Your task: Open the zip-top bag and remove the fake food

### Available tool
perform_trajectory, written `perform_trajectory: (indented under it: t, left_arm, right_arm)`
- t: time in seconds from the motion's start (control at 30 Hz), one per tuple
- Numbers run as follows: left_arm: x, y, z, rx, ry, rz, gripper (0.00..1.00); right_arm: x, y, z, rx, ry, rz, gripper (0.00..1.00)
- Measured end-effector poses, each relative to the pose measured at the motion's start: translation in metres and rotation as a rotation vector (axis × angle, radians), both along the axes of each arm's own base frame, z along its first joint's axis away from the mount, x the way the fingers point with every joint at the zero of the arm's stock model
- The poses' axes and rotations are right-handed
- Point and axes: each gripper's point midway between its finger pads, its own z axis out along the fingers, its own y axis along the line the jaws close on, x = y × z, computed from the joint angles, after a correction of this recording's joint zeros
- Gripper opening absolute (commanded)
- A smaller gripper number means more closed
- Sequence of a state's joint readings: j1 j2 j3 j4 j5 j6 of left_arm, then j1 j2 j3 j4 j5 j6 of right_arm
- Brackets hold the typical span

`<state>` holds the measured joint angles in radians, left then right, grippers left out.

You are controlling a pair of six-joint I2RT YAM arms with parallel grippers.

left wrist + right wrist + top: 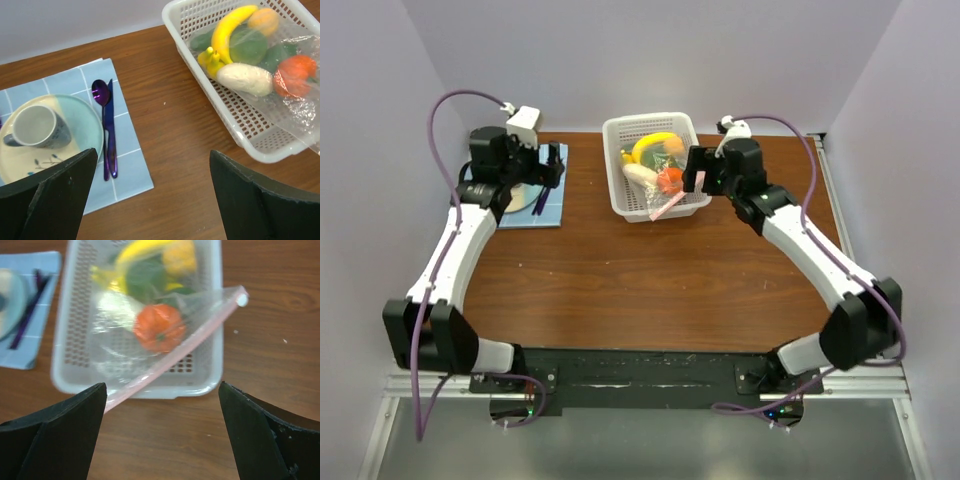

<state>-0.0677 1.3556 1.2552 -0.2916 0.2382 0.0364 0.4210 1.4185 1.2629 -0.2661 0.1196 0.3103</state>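
Right jaws wide, empty, at basket's (214,362) 3 o'clock. Square up to zip-top bag's (120,365) pink zip strip (190,341), pinch one lip only. Left jaws wide, empty.

No text, label, brand, number or sign can be read anywhere.

From the right wrist, the zip-top bag (120,365) and the basket (67,340) are blurred, and the plate (9,302) is cut off by the left edge. From above, the plate is largely hidden by the left arm (490,175).
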Motion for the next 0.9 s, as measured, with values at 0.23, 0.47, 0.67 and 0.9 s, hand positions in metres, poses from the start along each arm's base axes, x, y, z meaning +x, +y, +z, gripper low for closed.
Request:
perform_trajectory:
  t: [0.23,0.47,0.67,0.9]
  left_arm:
    - [0.051,-0.035,-0.018,-0.026,0.035,-0.002,1.00]
    - [0.085,-0.068,-0.028,-0.020,0.003,-0.036,1.00]
    - [0.097,-0.088,-0.057,-0.001,0.023,-0.055,1.00]
    - [0.099,-0.108,-0.089,0.029,0.042,-0.086,1.00]
  right_arm:
    - [0.046,-0.017,-0.081,-0.136,0.143,-0.144,0.94]
    - [0.080,-0.027,-0.112,0.056,0.206,-0.198,0.81]
    - [0.104,-0.036,-0.092,0.232,0.137,-0.220,0.78]
    - [0.114,-0.017,-0.094,0.324,0.125,-0.169,0.75]
